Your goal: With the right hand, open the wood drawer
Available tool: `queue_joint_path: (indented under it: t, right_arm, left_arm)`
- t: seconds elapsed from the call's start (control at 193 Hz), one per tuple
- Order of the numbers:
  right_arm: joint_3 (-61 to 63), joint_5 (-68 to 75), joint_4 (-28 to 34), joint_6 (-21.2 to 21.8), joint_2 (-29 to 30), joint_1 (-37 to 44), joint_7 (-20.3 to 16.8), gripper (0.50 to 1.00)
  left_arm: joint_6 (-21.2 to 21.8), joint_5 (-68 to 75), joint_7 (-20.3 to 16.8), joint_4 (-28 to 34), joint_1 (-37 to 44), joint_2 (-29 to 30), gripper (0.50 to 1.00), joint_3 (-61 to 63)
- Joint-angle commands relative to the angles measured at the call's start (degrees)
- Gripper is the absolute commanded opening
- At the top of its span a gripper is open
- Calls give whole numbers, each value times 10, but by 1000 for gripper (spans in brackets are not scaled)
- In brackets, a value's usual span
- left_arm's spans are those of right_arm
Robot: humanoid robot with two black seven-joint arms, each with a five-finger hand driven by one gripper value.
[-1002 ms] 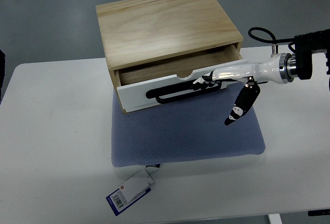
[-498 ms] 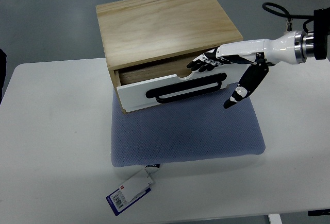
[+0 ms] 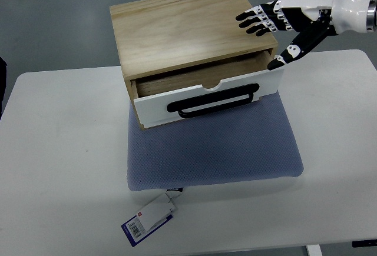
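Observation:
A light wooden drawer box (image 3: 188, 29) stands on a blue-grey cushion (image 3: 215, 150). Its white drawer front (image 3: 206, 99) with a black loop handle (image 3: 213, 102) is pulled out a little, leaving a gap behind it. My right hand (image 3: 277, 23), white with black fingers, hovers above the box's right front corner, fingers spread and holding nothing, clear of the handle. The left arm is not in view.
The cushion lies on a white table (image 3: 59, 168). A white and blue tag (image 3: 150, 218) hangs from the cushion's front edge on the table. Grey floor shows beyond the table's far edge.
My right hand has risen up and to the right, away from the drawer front. The drawer stays slightly open.

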Motion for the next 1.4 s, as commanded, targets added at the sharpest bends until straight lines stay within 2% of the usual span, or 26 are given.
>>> queue_joint_path:
  t: [0.0, 0.13, 0.332, 0.358, 0.41, 0.415, 0.436, 0.504, 0.571, 0.68, 0.877, 1.397]
  right_arm:
    - [12, 61, -63, 0, 1, -1, 1, 948]
    - [26, 171, -152, 0, 20, -11, 2, 948]
    - [31, 289, -286, 0, 88, -54, 2, 946]
    - [31, 301, -314, -18, 104, -58, 2, 946]
    - [31, 301, -314, -18, 104, -58, 2, 946]
    - [39, 321, -360, -57, 139, -59, 3, 946]
    - [45, 325, -380, -71, 155, -59, 3, 946]
    - [65, 328, -437, -95, 190, -59, 8, 946]
    - [90, 329, -475, -99, 209, -60, 10, 944]
    - [102, 329, -487, -108, 219, -60, 12, 944]
    - [104, 330, -489, -159, 233, -60, 28, 946]
    - [96, 328, -487, -154, 252, -72, 28, 950]
  left_arm:
    - [0, 0, 0, 0, 0, 0, 1000, 0]
    - [0, 0, 0, 0, 0, 0, 1000, 0]
    - [0, 0, 0, 0, 0, 0, 1000, 0]
    - [0, 0, 0, 0, 0, 0, 1000, 0]
    - [0, 0, 0, 0, 0, 0, 1000, 0]
    - [0, 0, 0, 0, -1, 0, 1000, 0]
    - [0, 0, 0, 0, 0, 0, 1000, 0]
    - [0, 0, 0, 0, -1, 0, 1000, 0]
    - [0, 0, 0, 0, 0, 0, 1000, 0]
    - [0, 0, 0, 0, 0, 0, 1000, 0]
    - [0, 0, 0, 0, 0, 0, 1000, 0]
    - [0, 0, 0, 0, 0, 0, 1000, 0]
